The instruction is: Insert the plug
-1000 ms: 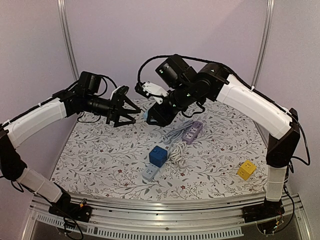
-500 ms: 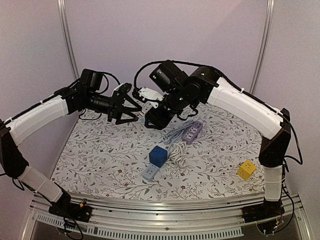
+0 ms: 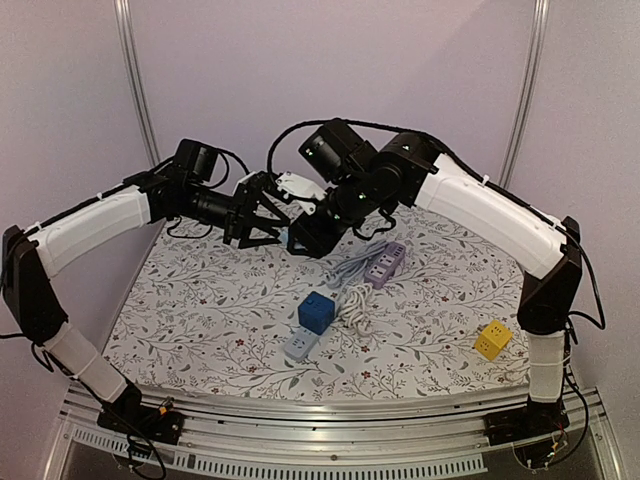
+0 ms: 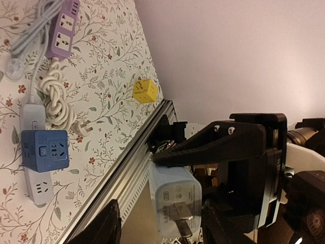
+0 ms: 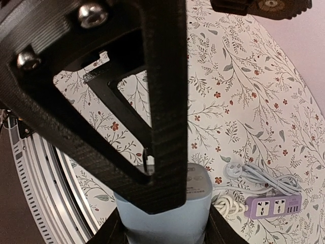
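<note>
Firstly, white floral-print table cloth: is lying flat across the whole work surface.
White-and-black right arm: is arching from the right edge to the rear centre, well above the cloth.
White-and-black left arm: is spanning from the left edge to the same spot, facing the right arm.
Ribbed aluminium front rail: is running along the near edge, below the cloth.
Black right gripper: is clamping the pale blue-grey rounded plastic plug block, with a finger pressing on each flank.
Black left gripper: is hanging just beside the right gripper, with jaws standing apart on either side of the plug block. A gap is showing on one side, and contact on the other cannot be told.
Purple plastic power strip: is lying right of centre, with a grey cord bundled just beside it.
White plastic power strip: is lying at front centre, carrying a dark blue cube socket on top.
Knotted cream cord: is lying between the two strips.
Yellow cube socket: is sitting alone at the right front, well apart from the rest.
Plug block: is being held in the air above the rear centre of the cloth, with its metal prongs facing the left wrist camera, well apart from every socket on the cloth.
</note>
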Controlling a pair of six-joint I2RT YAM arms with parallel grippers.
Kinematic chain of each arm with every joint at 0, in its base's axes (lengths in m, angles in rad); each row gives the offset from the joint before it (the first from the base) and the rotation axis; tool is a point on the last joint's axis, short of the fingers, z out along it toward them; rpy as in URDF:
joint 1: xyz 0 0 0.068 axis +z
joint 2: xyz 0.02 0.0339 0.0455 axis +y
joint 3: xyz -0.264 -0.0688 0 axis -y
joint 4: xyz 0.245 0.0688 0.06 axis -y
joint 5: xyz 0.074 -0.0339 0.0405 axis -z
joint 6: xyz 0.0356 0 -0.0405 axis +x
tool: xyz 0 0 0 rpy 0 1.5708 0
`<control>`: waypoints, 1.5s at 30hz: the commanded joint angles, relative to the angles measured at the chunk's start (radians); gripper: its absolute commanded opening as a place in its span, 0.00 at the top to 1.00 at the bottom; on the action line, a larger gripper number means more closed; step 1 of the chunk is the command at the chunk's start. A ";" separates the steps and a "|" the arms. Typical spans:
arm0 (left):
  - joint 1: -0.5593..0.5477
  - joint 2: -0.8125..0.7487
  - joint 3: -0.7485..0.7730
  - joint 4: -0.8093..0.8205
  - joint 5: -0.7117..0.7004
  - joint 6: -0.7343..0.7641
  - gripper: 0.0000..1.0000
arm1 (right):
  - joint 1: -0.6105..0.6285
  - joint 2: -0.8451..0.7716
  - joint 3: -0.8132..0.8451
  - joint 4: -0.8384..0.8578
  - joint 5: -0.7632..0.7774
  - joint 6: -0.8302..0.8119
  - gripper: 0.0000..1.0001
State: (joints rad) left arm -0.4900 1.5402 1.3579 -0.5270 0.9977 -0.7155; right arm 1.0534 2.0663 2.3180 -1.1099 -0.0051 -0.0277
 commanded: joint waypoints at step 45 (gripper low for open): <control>0.011 -0.039 -0.040 0.298 0.071 -0.315 1.00 | 0.006 -0.163 -0.166 0.175 0.087 0.015 0.16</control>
State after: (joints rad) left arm -0.4988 1.5425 1.3289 -0.3668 1.0554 -0.9150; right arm 1.0550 2.0106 2.2219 -1.0374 0.0525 -0.0288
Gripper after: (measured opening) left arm 0.247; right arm 0.746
